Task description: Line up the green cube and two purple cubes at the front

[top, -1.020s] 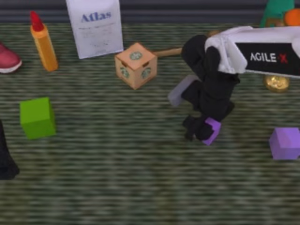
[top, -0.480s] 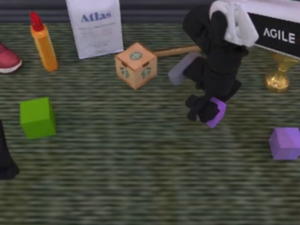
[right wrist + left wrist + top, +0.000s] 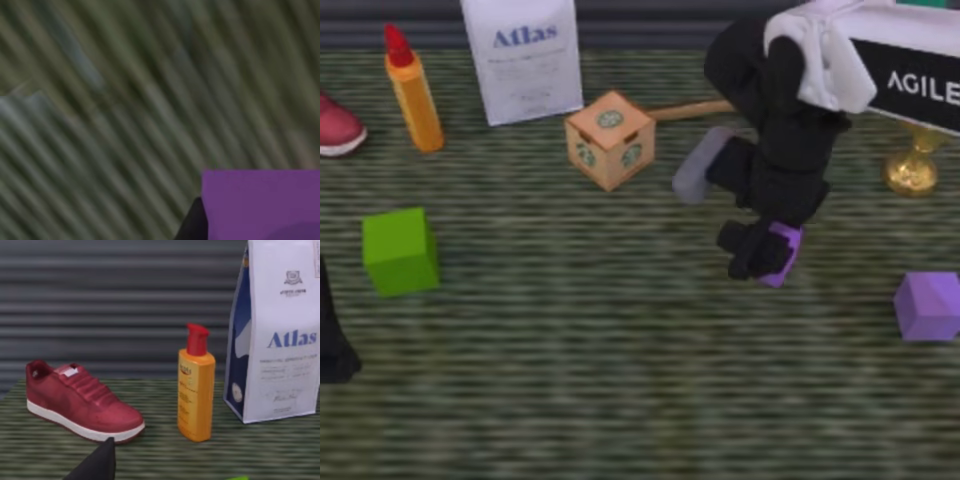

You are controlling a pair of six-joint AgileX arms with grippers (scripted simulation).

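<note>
One green cube (image 3: 399, 250) is seen at the table's left, just beside the parked left gripper (image 3: 332, 345) at the edge; its claw state cannot be told. Two purple cubes are counted: the vivid one (image 3: 782, 254) is clamped in the right gripper (image 3: 761, 251) right of centre, and the paler one (image 3: 927, 305) is set at the far right.

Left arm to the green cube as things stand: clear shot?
Probably yes. The left gripper sits at the table's left edge, close to the green cube, with only bare mat between them. The right gripper, holding a purple cube, is well away.
</note>
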